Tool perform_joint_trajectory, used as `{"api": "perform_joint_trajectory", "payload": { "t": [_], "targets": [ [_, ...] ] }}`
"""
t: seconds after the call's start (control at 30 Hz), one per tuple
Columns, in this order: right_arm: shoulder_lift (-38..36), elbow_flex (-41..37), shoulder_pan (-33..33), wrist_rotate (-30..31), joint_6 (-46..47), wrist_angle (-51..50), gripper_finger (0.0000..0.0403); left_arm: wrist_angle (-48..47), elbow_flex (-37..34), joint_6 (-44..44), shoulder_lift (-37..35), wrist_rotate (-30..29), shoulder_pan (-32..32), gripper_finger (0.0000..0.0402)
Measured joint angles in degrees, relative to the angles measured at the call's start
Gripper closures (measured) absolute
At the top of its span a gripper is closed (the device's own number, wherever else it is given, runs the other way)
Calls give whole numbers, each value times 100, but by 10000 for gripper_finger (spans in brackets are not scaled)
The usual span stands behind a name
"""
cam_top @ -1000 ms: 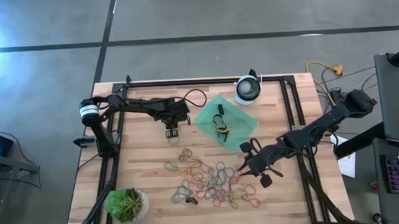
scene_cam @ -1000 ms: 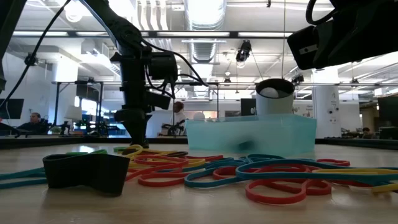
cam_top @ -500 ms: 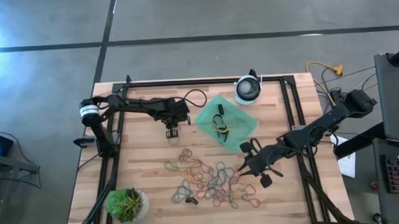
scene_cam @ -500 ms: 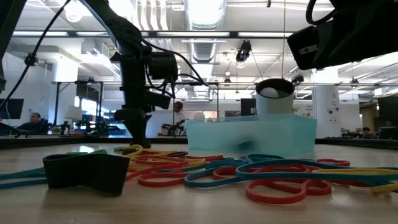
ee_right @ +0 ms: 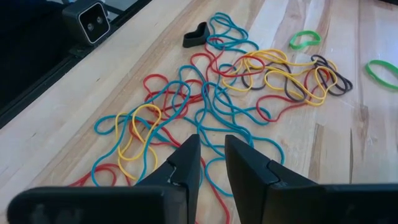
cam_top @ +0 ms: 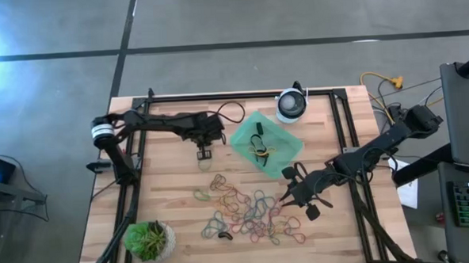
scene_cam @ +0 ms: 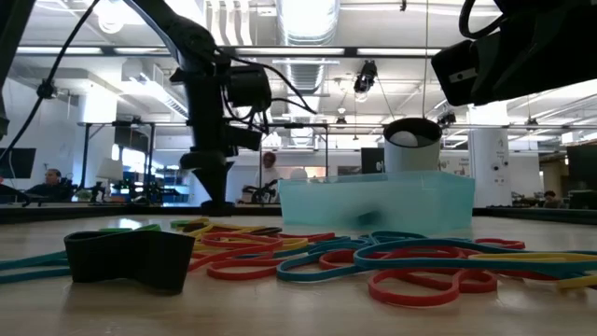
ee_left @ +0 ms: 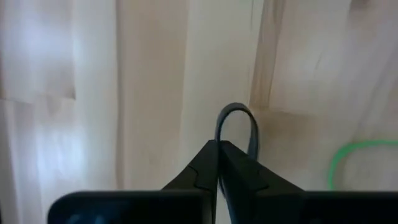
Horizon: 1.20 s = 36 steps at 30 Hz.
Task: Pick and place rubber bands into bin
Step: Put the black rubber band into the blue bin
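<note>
Left wrist view: left pincer (ee_left: 217, 144) pinched on grey rubber band (ee_left: 237, 124), loop projecting forward past fingertips.

Two matte-black jointed robot arms: the left arm (cam_top: 159, 124) carries a white band at its base and a looping black cable; the right arm (cam_top: 370, 153) ends in wedge-shaped black fingers (ee_right: 184, 169).

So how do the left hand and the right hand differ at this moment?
The left hand is shut on a grey rubber band; the right hand has its fingers slightly apart and grips nothing. The left hand sits beside the bin, away from the pile; the right hand hovers at the edge of the rubber bands. Both have dark fingers.
</note>
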Motion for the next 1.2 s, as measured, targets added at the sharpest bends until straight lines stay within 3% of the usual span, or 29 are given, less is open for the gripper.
{"api": "perform_joint_trajectory", "payload": {
  "t": [0.47, 0.9, 1.2],
  "targets": [
    [4, -2, 1, 0, -19, -6, 335, 109, 714, -5, -725, 92, -245, 401],
    [4, -29, 1, -1, -6, -6, 328, 3044, 754, -4, -615, 557, -443, 401],
    [4, -76, 1, -1, 1, -5, 333, 3110, 739, -16, -157, 825, -461, 401]
  ]
}}
